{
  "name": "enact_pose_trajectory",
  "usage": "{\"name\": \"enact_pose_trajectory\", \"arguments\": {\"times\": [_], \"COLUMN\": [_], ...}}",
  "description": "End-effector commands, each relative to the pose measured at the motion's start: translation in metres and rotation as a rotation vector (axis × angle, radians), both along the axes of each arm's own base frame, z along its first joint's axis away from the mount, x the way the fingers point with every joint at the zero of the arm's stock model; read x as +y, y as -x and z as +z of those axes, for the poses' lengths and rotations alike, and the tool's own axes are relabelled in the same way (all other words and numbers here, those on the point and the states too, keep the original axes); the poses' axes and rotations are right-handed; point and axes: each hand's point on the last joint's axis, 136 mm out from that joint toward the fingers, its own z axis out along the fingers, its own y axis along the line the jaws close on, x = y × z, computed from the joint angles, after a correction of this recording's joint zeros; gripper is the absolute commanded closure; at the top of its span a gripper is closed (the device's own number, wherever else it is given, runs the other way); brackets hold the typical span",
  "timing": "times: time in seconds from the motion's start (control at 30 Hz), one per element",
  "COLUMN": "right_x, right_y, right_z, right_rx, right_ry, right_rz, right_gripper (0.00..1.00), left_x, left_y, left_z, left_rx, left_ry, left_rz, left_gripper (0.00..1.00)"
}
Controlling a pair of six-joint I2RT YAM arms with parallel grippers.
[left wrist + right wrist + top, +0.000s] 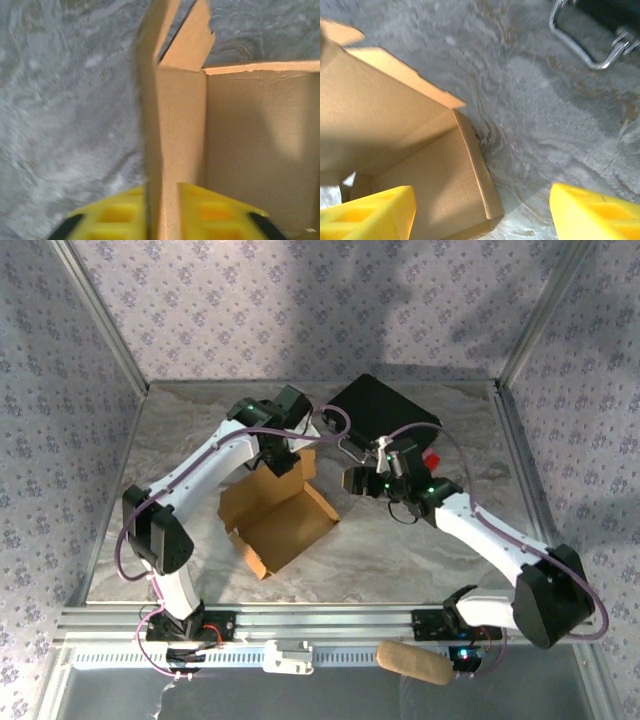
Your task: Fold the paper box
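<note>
Pinching one upright flap of the open-topped paper box [283,527] at mid-table.
Left gripper [161,202] clamps that flap; right gripper [482,212], jaws spread wide, hangs over the box's right edge, with a black case [385,410] behind.

No writing, label, brand, number or sign can be read. The paper box [283,520] shows plain tan cardboard, the black case [385,410] a plain dark surface, and the wallpaper [300,300] small flowers.
</note>
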Motion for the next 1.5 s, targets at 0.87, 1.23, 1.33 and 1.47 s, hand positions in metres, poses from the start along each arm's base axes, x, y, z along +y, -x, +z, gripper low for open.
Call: {"name": "enact_pose_trajectory", "arguments": {"times": [0.87,1.23,1.33,1.47], "right_x": [0.068,0.03,0.02,0.013], "right_y": [-0.012,0.004,0.006,0.005], "right_z": [-0.137,-0.144,-0.146,-0.148], "right_rx": [0.139,0.201,0.22,0.236], "right_ry": [0.626,0.658,0.661,0.655], "right_rz": [0.239,0.116,0.096,0.085], "right_gripper": [0.65,0.92,0.93,0.94], "left_x": [0.105,0.099,0.09,0.084], "left_y": [0.144,0.163,0.157,0.137], "left_z": [0.06,-0.028,-0.066,-0.107], "left_rx": [-0.336,-0.151,-0.056,0.062], "left_ry": [0.796,0.815,0.869,1.04], "left_rz": [0.81,0.898,0.958,1.044], "left_gripper": [0.74,0.62,0.59,0.58]}}
